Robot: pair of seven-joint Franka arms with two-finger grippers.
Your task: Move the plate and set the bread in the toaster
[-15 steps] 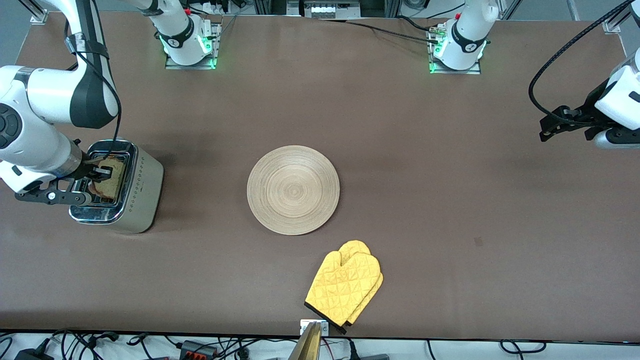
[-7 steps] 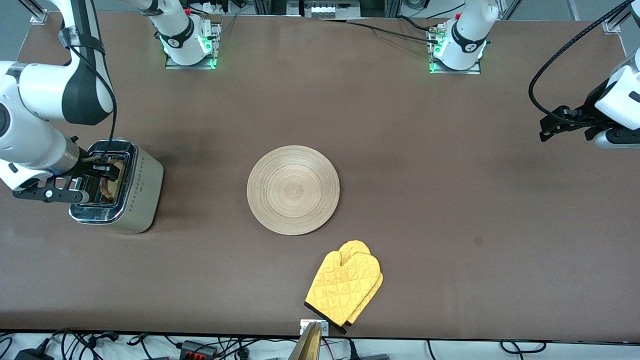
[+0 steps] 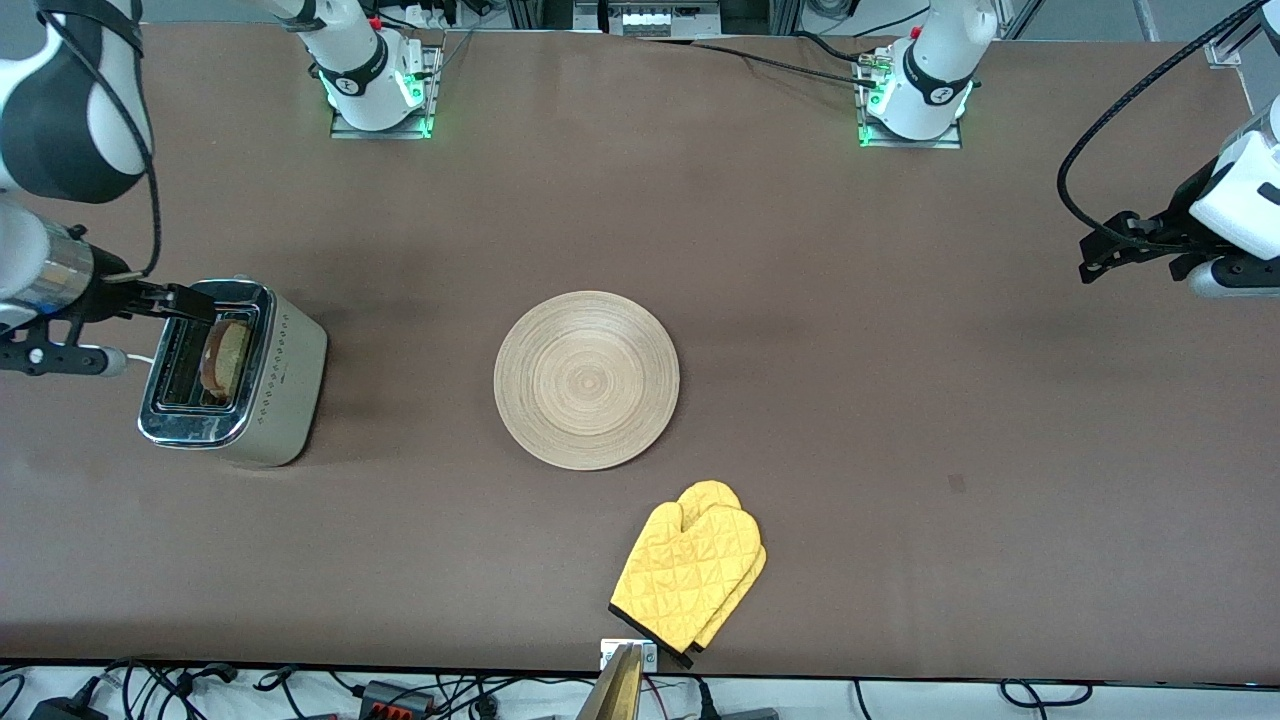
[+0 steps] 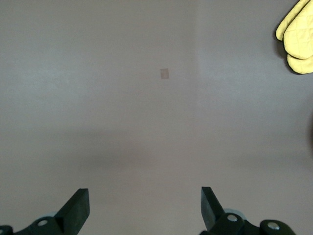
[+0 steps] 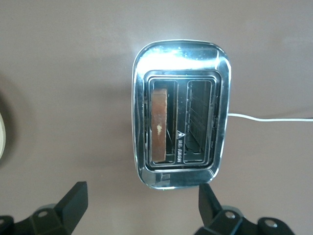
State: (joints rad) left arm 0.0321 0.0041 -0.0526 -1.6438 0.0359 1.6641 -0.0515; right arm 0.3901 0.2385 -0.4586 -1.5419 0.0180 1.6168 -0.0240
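The toaster (image 3: 270, 400) stands at the right arm's end of the table, chrome top up. The bread (image 3: 226, 358) stands on edge in the slot on the plate's side, and its brown crust (image 5: 159, 125) shows in the toaster (image 5: 222, 98) in the right wrist view. My right gripper (image 3: 185, 302) hangs open and holds nothing, above the toaster's end toward the bases; in its own view one finger's tip overlaps the toaster's near edge. The pale wooden plate (image 3: 587, 380) lies mid-table with nothing on it. My left gripper (image 3: 1095, 255) waits open over the left arm's end, over bare table (image 4: 145, 210).
A yellow oven mitt (image 3: 690, 565) lies nearer to the front camera than the plate, close to the table's edge; the mitt (image 4: 297, 44) also shows in the left wrist view. The toaster's white cord (image 5: 269, 118) trails off from its side away from the plate.
My right gripper opened and let go of the bread, which sank into the toaster slot. The gripper then rose and drew back off the toaster. The left arm stayed still.
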